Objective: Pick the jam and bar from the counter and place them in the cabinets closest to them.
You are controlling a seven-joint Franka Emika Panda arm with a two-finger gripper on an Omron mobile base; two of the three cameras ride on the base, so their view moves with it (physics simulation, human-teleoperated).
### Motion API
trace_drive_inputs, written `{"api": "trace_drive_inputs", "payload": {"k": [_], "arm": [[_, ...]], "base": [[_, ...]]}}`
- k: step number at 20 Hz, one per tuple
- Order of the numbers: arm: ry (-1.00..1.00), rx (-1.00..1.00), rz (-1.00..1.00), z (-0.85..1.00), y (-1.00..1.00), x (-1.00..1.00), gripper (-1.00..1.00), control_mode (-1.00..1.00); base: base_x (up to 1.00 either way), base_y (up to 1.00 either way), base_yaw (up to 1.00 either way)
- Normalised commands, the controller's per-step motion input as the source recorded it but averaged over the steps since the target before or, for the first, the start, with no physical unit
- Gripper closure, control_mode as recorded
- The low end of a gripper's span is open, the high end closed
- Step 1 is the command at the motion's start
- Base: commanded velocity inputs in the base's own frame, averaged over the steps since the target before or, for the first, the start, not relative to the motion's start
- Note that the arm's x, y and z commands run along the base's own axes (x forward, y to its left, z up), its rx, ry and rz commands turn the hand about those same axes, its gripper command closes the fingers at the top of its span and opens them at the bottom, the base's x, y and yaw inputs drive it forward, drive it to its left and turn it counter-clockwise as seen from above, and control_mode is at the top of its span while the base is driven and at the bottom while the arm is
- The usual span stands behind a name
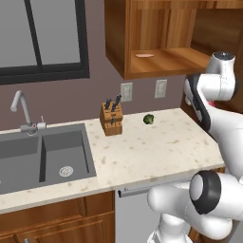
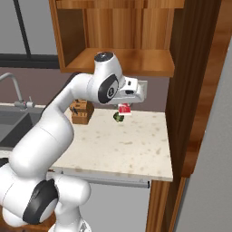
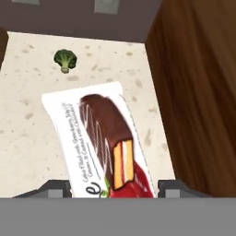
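Item: bar [image 3: 103,143], slim red-and-white packet. Location: lifted above the counter [image 2: 118,145], below the open cabinet shelf [image 2: 131,61], near the broccoli floret [image 3: 65,60]. Gripper [image 2: 126,106] clenched on the bar's lower end. Likely light, crinkly, slippery; best pinched across its flat faces.

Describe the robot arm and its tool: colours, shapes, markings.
Glossy white rounded arm of thick tubular segments, with dark grey-black round joint caps, one grey disc topping the upper joint. The boxy white tool is square-edged, with dark panels; two small dark grey finger tips. No cables visible; a small white logo marks one black joint cap.
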Motion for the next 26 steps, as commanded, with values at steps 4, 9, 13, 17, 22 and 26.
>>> {"api": "trace_drive_inputs", "payload": {"k": [4,9,13,17,22,26], "arm": [[-0.12,0.0,-0.06,0.37,0.03,-0.18,1.0,-1.0],[-0.13,0.0,-0.05,0.33,0.1,-0.11,1.0,-1.0],[-0.14,0.0,-0.05,0.33,0.14,-0.01,1.0,-1.0],[-0.15,0.0,-0.05,0.38,0.12,0.0,1.0,-1.0],[-0.15,0.01,-0.06,0.39,0.12,0.0,1.0,-1.0],[-0.14,0.02,-0.05,0.39,0.09,0.0,1.0,-1.0]], "base": [[0.0,0.0,0.0],[0.0,0.0,0.0],[0.0,0.0,0.0],[0.0,0.0,0.0],[0.0,0.0,0.0],[0.0,0.0,0.0]]}}
